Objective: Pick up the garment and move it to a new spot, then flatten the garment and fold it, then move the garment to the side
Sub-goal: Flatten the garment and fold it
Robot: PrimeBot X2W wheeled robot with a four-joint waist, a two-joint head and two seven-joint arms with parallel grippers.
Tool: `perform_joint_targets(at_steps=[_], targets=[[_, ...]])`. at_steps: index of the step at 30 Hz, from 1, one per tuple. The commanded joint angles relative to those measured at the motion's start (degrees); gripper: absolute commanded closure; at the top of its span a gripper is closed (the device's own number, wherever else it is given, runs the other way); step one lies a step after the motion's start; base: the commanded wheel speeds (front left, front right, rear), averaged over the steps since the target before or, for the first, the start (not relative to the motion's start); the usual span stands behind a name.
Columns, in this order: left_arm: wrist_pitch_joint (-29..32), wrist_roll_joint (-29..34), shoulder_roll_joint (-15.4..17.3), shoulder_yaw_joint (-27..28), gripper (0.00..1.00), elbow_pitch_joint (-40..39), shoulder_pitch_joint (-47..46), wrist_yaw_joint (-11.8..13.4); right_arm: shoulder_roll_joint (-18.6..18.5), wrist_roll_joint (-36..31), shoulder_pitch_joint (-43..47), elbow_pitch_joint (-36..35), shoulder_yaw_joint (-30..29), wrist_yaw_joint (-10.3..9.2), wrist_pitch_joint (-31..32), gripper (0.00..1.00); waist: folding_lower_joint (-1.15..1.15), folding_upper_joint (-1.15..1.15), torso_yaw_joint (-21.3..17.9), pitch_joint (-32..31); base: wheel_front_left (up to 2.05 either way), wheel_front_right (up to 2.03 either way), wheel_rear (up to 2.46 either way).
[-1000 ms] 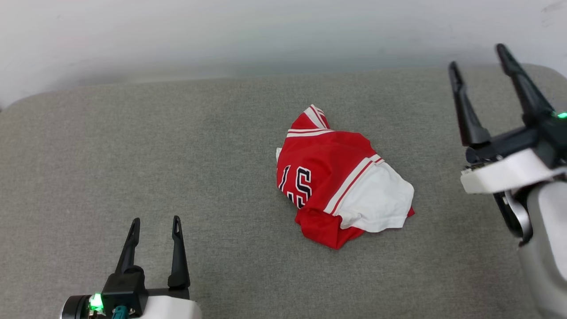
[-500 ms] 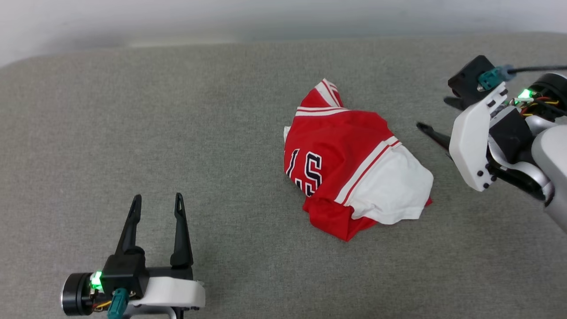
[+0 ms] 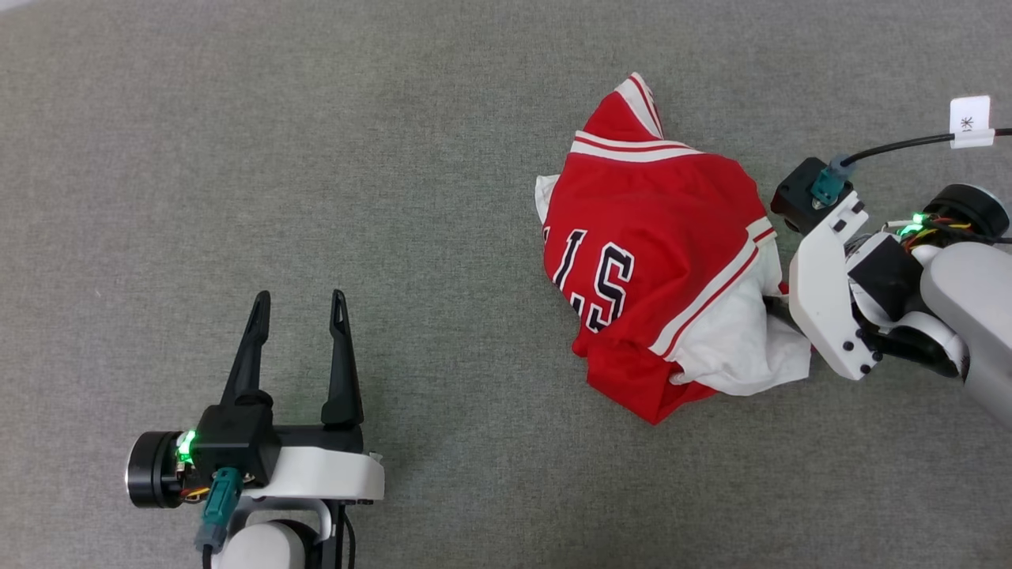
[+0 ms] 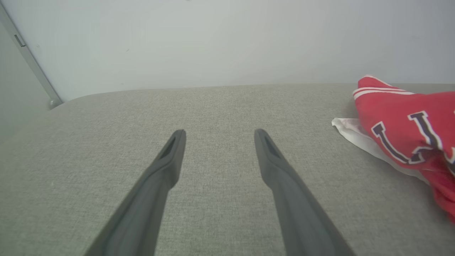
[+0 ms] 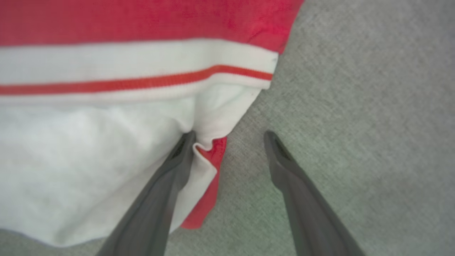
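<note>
Bunched shirt [image 3: 656, 261] right at the tips of the right gripper [image 5: 230, 137]
It lies on the gray cushion [image 3: 316, 118], right of centre, its length running away from the robot. The right gripper, spread wide, has a sleeve-edge fold between its fingers, not yet pinched. The left gripper [image 3: 300, 296], also wide, is well apart.

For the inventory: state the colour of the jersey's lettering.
Black, white-outlined lettering; head view shows it best.

Red soft thin jersey shirt [image 3: 656, 237], white sleeves, red-and-white striped trim, black white-outlined letters; plain heathered grey woven fabric over the table [image 3: 316, 158].
</note>
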Motion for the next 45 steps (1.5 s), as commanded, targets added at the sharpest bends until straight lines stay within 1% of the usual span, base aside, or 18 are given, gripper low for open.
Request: perform_joint_targets(at_steps=[1, 2, 3, 4, 7, 11, 15, 18, 21, 23, 25, 29, 36, 38, 39, 40, 41, 45], targets=[[-0.15, -0.08, -0.07, 0.14, 0.00, 0.38, -0.51, 0.29, 2.08, 0.30, 4.94, 1.53, 4.01, 0.18, -0.35, 0.00, 0.00, 0.00, -0.12, -0.46, 0.00, 0.00, 0.00], [-0.15, -0.05, -0.07, 0.22, 0.00, 0.56, -0.28, 0.27, 2.10, 0.07, 4.79, 1.34, 4.14, 0.19, -1.68, 0.85, 0.00, 0.00, -0.29, -0.83, 0.00, 0.00, 0.00], [-0.15, -0.05, -0.07, 0.22, 0.00, 0.56, -0.28, 0.27, 2.10, 0.07, 4.79, 1.34, 4.14, 0.19, -1.68, 0.85, 0.00, 0.00, -0.29, -0.83, 0.00, 0.00, 0.00], [-0.15, -0.04, -0.07, 0.33, 0.00, 0.78, -0.04, 0.21, 1.93, 0.04, 4.43, 1.13, 4.11, 0.20, -3.04, 1.00, 0.00, 0.00, -0.44, -1.24, 0.00, 0.00, 0.00], [-0.15, -0.11, -0.06, 0.49, 0.00, 1.41, 0.77, 0.22, 0.72, 1.13, 2.52, 0.71, 3.49, 0.08, -7.95, 1.00, 0.00, 0.00, -1.02, -3.01, 0.00, 0.00, 0.00], [-0.15, -0.28, -0.05, 0.68, 0.00, 1.94, 2.18, 0.37, -2.39, 2.27, 0.02, -1.21, 2.30, 0.08, -14.94, 1.00, 0.00, 0.00, -1.66, -6.24, 0.00, 0.00, 0.00], [-0.15, -0.36, -0.06, 1.14, 0.00, 2.18, 4.22, 0.62, -6.44, 4.04, 0.95, -5.22, 0.98, 0.08, -19.94, 1.00, 0.00, 0.00, -2.41, -9.47, 0.00, 0.00, 0.00], [-0.15, -0.45, -0.06, 1.49, 0.00, 1.99, 5.63, 0.70, -10.42, 5.24, 2.72, -8.69, -0.72, 0.08, -22.11, 1.00, 0.00, 0.00, -2.88, -11.01, 0.00, 0.00, 0.00], [-0.15, -0.52, -0.06, 1.85, 0.00, 1.55, 6.87, 0.87, -14.24, 8.10, 6.11, -11.46, -3.15, 0.08, -23.09, 1.00, 0.00, 0.00, -3.37, -11.86, 0.00, 0.00, 0.00], [-0.15, -0.55, -0.07, 2.03, 0.00, 1.31, 7.46, 1.08, -16.72, 9.33, 8.76, -11.83, -4.26, 0.08, -22.92, 1.00, 0.00, 0.00, -3.73, -12.09, 0.00, 0.00, 0.00], [-0.15, -0.75, -0.06, 2.23, 0.00, 1.13, 7.93, 1.19, -18.16, 11.13, 12.06, -10.93, -5.30, 0.08, -22.68, 1.00, 0.00, 0.00, -4.04, -12.15, 0.00, 0.00, 0.00], [-0.15, -0.69, -0.06, 2.22, 0.00, 1.17, 8.09, 0.95, -18.10, 14.76, 18.33, -5.35, -6.78, 0.08, -22.10, 1.00, 0.00, 0.00, -4.52, -11.89, 0.00, 0.00, 0.00], [-0.15, -0.09, -0.06, 2.54, 0.00, 1.33, 6.88, 0.56, -13.16, 19.15, 26.50, 5.36, -7.51, 0.08, -21.09, 1.00, 0.00, 0.00, -4.24, -11.22, 0.00, 0.00, 0.00], [-0.15, -0.14, -0.06, 2.76, 0.00, 1.43, 6.82, 0.65, -12.30, 18.15, 27.46, 7.77, -7.53, 0.04, -22.29, 1.00, 0.00, 0.00, -4.23, -11.41, 0.00, 0.00, 0.00], [-0.15, -0.13, -0.06, 2.86, 0.00, 1.46, 6.94, 0.66, -12.02, 17.37, 27.26, 8.71, -7.93, 0.02, -23.64, 0.82, 0.00, 0.00, -4.30, -11.60, 0.00, 0.00, 0.00], [-0.15, -0.07, -0.06, 2.99, 0.00, 1.51, 7.18, 0.67, -11.58, 17.22, 26.94, 9.49, -8.77, 0.02, -25.16, 0.06, 0.00, 0.00, -4.46, -11.85, 0.00, 0.00, 0.00], [-0.15, 0.00, -0.06, 3.13, 0.00, 1.58, 7.47, 0.65, -11.15, 17.20, 26.63, 9.84, -9.58, 0.05, -26.47, 0.00, 0.00, 0.00, -4.66, -12.16, 0.00, 0.00, 0.00], [-0.15, 0.74, -0.05, 3.67, 0.00, 1.78, 7.91, -0.03, -11.07, 13.62, 23.84, 10.87, -13.75, 0.07, -35.64, 0.00, 0.00, 0.00, -5.51, -13.62, 0.00, 0.00, 0.00]])
